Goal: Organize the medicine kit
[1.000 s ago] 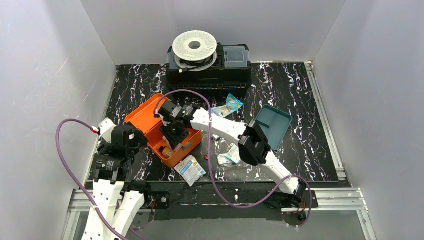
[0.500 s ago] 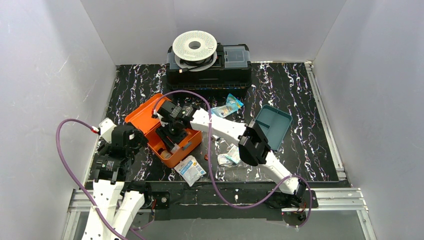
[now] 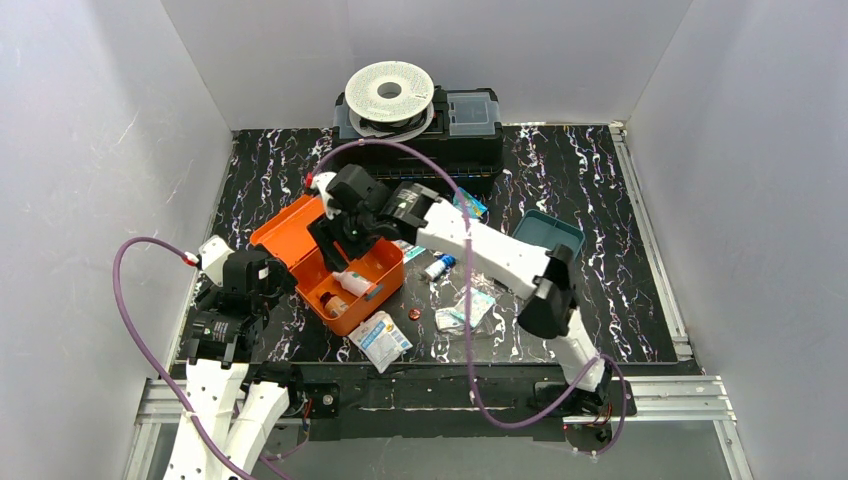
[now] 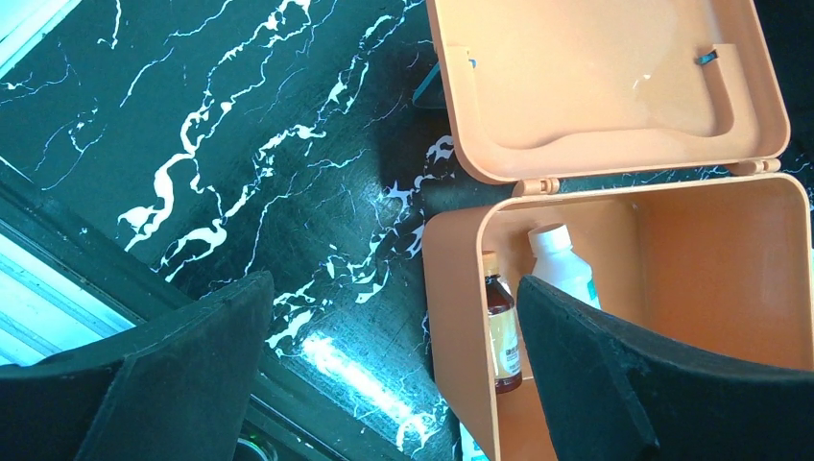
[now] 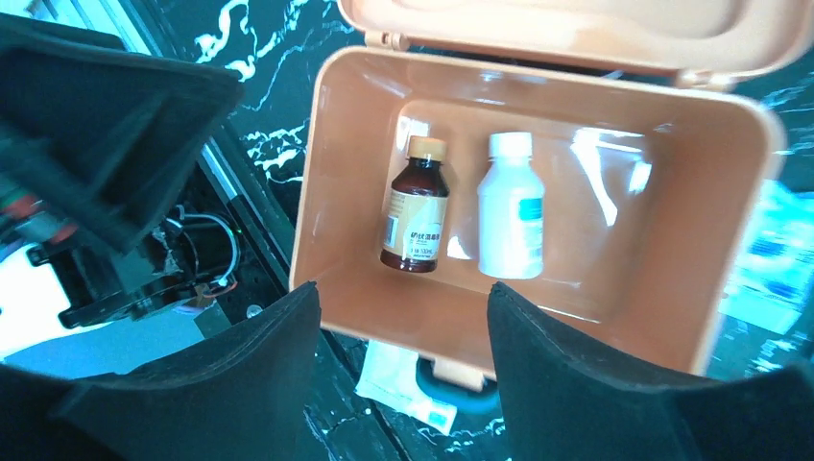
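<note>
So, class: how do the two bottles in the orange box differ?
The brown bottle is dark amber with a tan cap; the white bottle is white throughout. The brown bottle's label is cream; the white bottle's has a teal patch. Both lie flat, side by side.

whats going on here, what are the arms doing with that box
The right gripper hangs open over the open orange box, which has a brown bottle and a white bottle lying inside. The left gripper hovers open beside the box, holding nothing. The teal tray and a few packets lie out on the table.
</note>
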### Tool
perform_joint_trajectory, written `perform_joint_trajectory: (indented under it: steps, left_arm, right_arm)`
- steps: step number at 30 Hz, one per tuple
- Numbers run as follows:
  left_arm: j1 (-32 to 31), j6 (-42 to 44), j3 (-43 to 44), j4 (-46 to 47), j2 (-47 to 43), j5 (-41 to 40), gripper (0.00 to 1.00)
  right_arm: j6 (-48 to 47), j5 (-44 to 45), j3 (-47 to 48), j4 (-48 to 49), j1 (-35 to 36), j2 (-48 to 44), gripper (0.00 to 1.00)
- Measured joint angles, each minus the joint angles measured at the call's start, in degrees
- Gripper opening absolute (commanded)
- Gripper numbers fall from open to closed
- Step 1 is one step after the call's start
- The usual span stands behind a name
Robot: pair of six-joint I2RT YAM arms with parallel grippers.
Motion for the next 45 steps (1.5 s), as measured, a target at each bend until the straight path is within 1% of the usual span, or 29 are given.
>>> perform_joint_trajectory:
  steps: [4, 8, 13, 16, 22, 27, 34, 39, 45]
  left_arm:
    - [0.0, 0.31, 0.0, 0.15, 0.0, 0.35, 0.98]
    - [0.0, 0.81, 0.0, 0.2, 0.0, 1.03, 0.98]
    - [0.04, 1.66, 0.0, 0.55, 0.02, 1.88, 0.98]
    - [0.04, 2.14, 0.0, 0.63, 0.07, 2.27, 0.98]
    - [0.04, 3.02, 0.0, 1.03, 0.13, 3.21, 0.98]
    - [0.04, 3.58, 0.0, 1.6, 0.33, 3.98, 0.98]
    - [0.04, 4.2, 0.0, 1.95, 0.57, 4.9, 0.98]
    - [0.04, 5.2, -0.02, 2.67, 0.79, 6.47, 0.98]
    - [0.04, 6.45, -0.02, 3.54, 1.22, 8.7, 0.98]
  right_arm:
    - [-0.61, 4.13, -3.28, 2.08, 0.0, -7.72, 0.73]
    - [-0.76, 8.35, -8.87, 4.13, 0.04, -15.34, 0.74]
    - [-0.39, 12.44, -20.74, 7.76, 0.07, -23.98, 0.75]
    - [0.96, 14.67, -29.64, 9.55, 0.04, -28.48, 0.76]
    - [5.27, 19.37, -42.01, 10.36, -0.07, -34.27, 0.84]
    - [12.33, 24.26, -53.4, 10.32, -0.48, -42.1, 0.86]
    - [25.31, 28.5, -64.46, 9.86, -3.08, -50.95, 0.85]
    - [33.07, 28.59, -72.22, 9.88, -6.14, -55.39, 0.85]
    - [39.69, 27.36, -80.67, 10.01, -9.46, -58.18, 0.85]
